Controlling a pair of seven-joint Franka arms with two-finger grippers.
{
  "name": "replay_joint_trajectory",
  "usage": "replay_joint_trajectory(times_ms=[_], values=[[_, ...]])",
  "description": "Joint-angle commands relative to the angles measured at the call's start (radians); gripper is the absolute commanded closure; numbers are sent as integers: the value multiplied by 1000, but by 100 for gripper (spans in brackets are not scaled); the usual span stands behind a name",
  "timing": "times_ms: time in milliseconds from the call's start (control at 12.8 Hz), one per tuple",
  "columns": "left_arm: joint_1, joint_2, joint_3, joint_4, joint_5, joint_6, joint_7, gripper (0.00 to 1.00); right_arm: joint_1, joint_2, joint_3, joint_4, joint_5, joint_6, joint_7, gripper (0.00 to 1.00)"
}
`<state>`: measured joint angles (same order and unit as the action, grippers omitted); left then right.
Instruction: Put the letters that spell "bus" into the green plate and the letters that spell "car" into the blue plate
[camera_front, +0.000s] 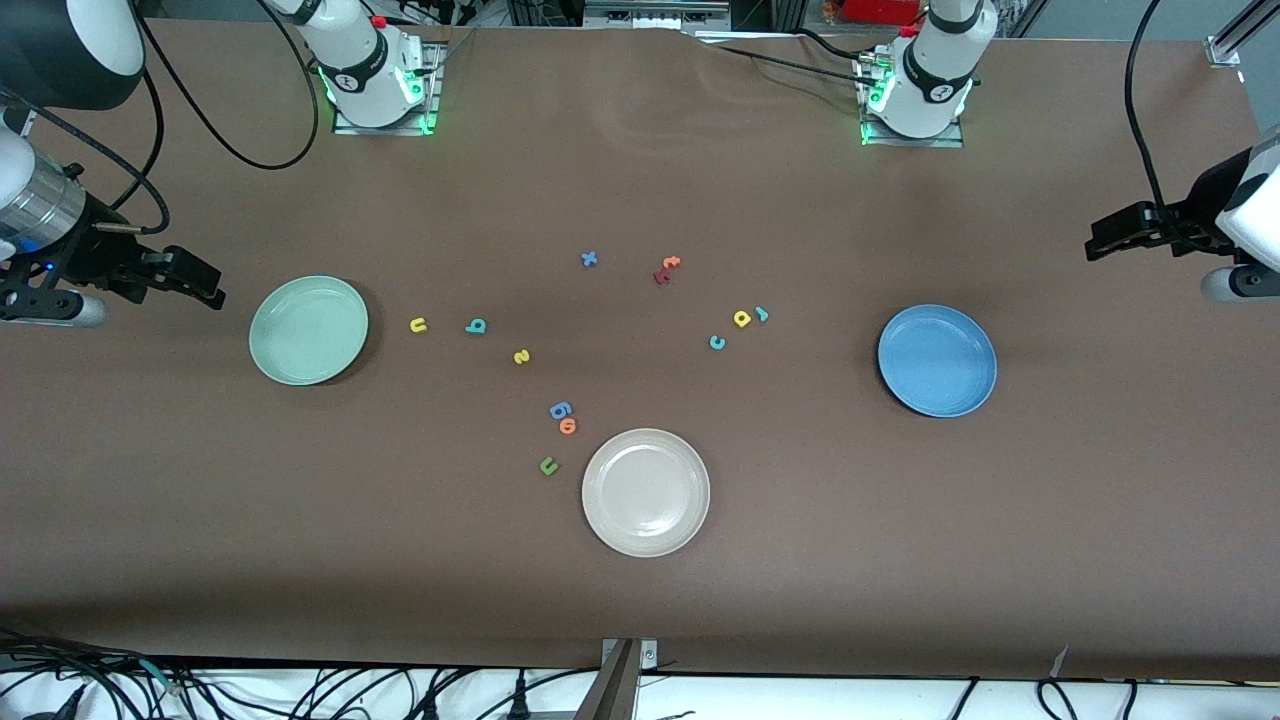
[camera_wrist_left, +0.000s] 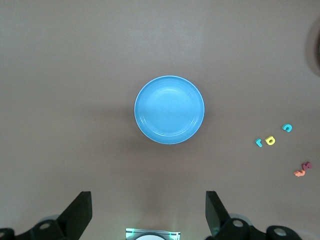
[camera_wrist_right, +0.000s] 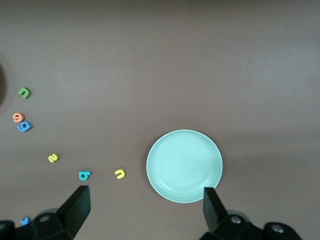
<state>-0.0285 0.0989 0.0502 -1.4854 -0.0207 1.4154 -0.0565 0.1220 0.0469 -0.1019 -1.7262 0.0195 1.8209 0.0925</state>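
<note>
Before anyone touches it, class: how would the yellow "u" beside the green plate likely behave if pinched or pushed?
The yellow "u" looks tiny and flat, so it is probably very light and would slide rather than roll. It lies flat on the table, so a pinch may be fiddly. Its open arms look thin and may flex.

A brown table (camera_front: 900, 560) is carrying 3 plates, green (camera_front: 308, 330), blue (camera_front: 937, 360) and beige (camera_front: 645, 491), with small foam letters (camera_front: 520, 356) lying scattered between them.

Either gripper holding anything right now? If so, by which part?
Nothing held. Left gripper is open and empty over the table near the blue plate; right gripper is open and empty near the green plate.
</note>
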Motion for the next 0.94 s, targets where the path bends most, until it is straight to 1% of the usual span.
replay_joint_trajectory(times_ms=[0, 860], values=[[-10, -4, -3, -7, -13, -4, 3, 0, 8, 8, -4, 22, -15, -8, 1, 0], [-13, 1, -7, -7, -12, -6, -11, 0, 7, 16, -6, 14, -7, -26, 29, 0]])
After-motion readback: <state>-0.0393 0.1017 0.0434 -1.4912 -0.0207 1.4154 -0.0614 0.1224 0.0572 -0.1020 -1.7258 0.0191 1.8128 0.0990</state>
